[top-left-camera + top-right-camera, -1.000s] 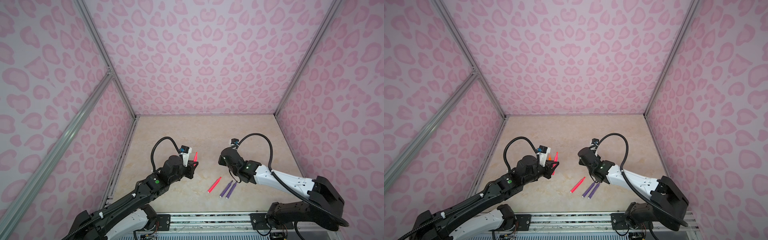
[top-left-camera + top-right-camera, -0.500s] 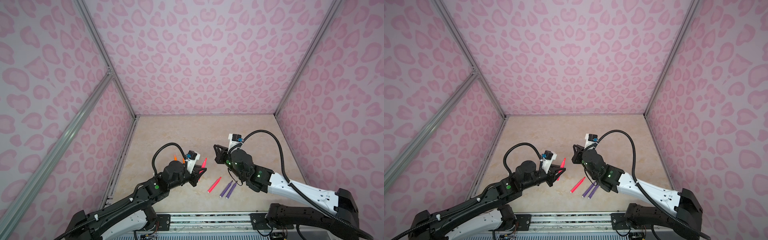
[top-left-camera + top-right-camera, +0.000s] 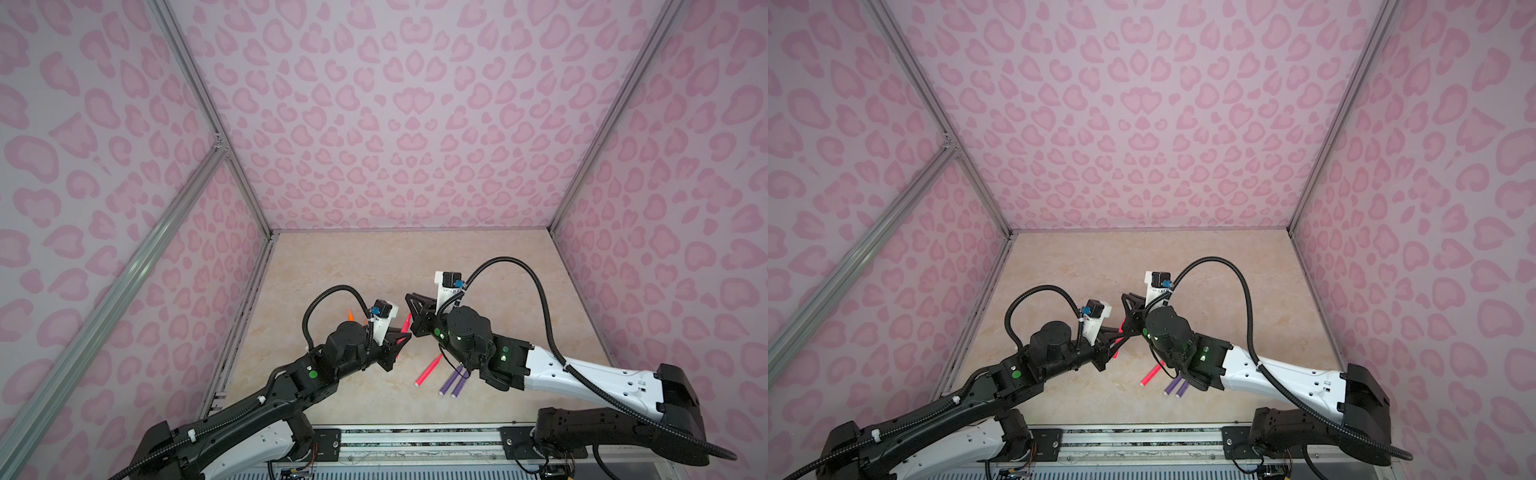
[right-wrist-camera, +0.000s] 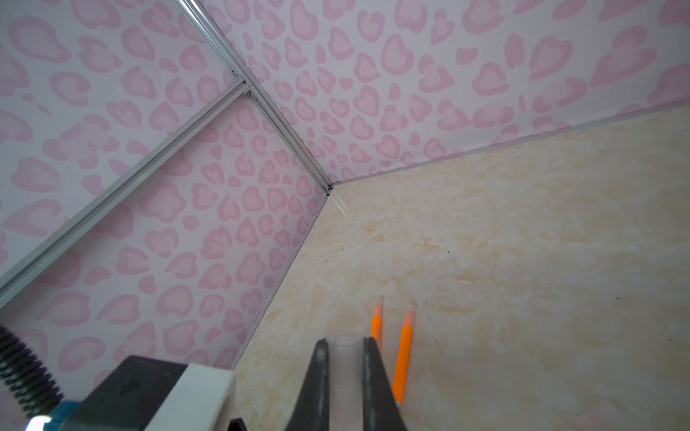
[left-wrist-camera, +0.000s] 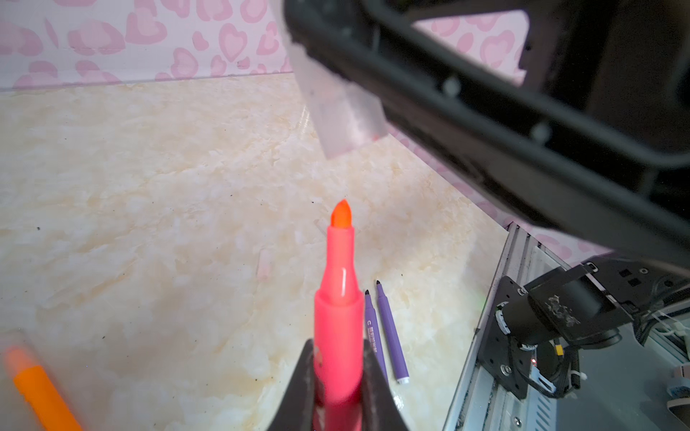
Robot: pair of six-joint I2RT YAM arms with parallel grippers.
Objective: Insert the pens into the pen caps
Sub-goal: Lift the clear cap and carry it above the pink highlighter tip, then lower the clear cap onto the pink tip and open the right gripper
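Nearest, 2 purple pens (image 3: 449, 381) lie side by side on the beige table (image 3: 353, 266), right of centre. Just left of them lies a loose pink-red pen (image 3: 428, 370). Farther in, the left gripper (image 5: 339, 350) is clamped on a second pink-red pen (image 5: 339, 298). Its tip points toward the clear cap (image 5: 341, 119) pinched in the right gripper (image 4: 345, 345), and tip and cap are apart. Beyond, to the left, 2 orange pens (image 4: 404, 350) lie parallel on the table.

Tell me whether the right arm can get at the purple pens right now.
Probably not yet: its jaws are shut on a clear cap, and the purple pens lie partly beneath the right arm itself.
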